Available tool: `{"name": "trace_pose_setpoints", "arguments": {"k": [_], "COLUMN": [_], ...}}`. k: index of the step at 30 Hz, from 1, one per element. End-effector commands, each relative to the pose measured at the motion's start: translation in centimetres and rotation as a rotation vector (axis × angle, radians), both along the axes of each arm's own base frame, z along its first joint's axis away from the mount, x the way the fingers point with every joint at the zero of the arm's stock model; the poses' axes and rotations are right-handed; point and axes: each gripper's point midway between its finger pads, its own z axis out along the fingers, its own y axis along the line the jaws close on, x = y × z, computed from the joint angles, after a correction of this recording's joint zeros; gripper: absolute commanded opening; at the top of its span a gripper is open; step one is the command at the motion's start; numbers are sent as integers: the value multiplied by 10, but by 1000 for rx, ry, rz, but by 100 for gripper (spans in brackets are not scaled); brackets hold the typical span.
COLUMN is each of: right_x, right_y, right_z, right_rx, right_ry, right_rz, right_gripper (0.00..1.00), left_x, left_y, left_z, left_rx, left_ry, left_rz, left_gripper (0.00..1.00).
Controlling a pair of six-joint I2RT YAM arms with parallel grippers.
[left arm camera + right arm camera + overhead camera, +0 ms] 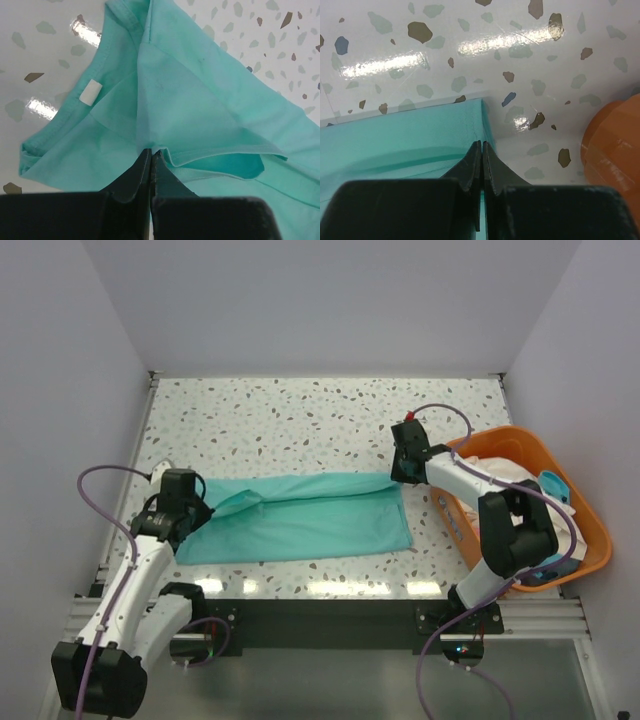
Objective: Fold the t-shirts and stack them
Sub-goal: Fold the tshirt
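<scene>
A teal t-shirt [300,520] lies folded into a long band across the front of the table, collar end to the left. My left gripper [187,502] is at that collar end. In the left wrist view its jaws [151,151] are shut on a fold of the teal t-shirt [200,100], just below the collar with its white label [90,92]. My right gripper [400,473] is at the band's far right corner. In the right wrist view it [482,144] is shut on the corner edge of the teal t-shirt [395,145]. More shirts, cream-white [497,468] and light blue [553,485], lie in the basket.
An orange plastic oval basket [598,540] stands at the right edge of the table, close beside my right arm; its wall also shows in the right wrist view [615,145]. Speckled tabletop [320,425] stretches behind the shirt. White walls close in the back and sides.
</scene>
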Motion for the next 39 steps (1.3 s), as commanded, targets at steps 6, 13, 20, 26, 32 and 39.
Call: {"name": "trace_pose_setpoints", "arguments": {"k": [6, 13, 20, 26, 32, 39], "right_x": [0, -13, -13, -9, -2, 10], "right_y": [-4, -11, 8, 48, 72, 87], "right_z": [8, 17, 40, 44, 45, 48], "right_rx": [-14, -17, 70, 126, 138, 174], "right_ry": [-11, -1, -40, -48, -60, -73], "right_rz": [-21, -52, 44, 163, 199, 206], "right_gripper": [3, 35, 99, 99, 99, 99], "left_x": [-31, -33, 2, 32, -3, -36], "left_y": [8, 7, -3, -16, 4, 10], "left_z": [-13, 16, 49, 69, 71, 57], "left_rx": [-38, -77, -91, -114, -56, -67], "left_ry": [126, 29, -99, -68, -61, -33], "left_rz": [167, 186, 100, 40, 119, 180], "left_gripper": [4, 58, 100, 100, 100, 100]}}
